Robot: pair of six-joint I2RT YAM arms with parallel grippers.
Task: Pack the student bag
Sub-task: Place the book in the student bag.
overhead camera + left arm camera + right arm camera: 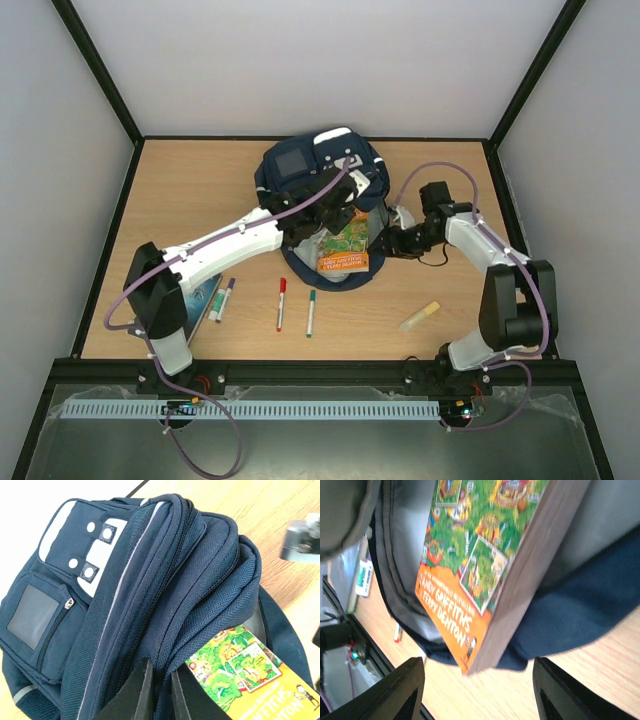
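Observation:
The navy-blue student bag [318, 172] lies at the table's back middle, its mouth facing the near side. An orange and green book [345, 248] sticks halfway out of the mouth. My left gripper [338, 212] is shut on a fold of the bag's upper flap [165, 645] and holds it up over the book [250, 672]. My right gripper [392, 240] is open and empty just right of the book [470, 560]. Its fingers stand wide apart either side of the book's near corner.
On the table in front of the bag lie a red-capped marker [281, 303], a green-capped marker [310, 312], a purple-capped marker [222, 298] and a yellow glue stick [420, 316]. A blue item [203, 296] lies by the left arm.

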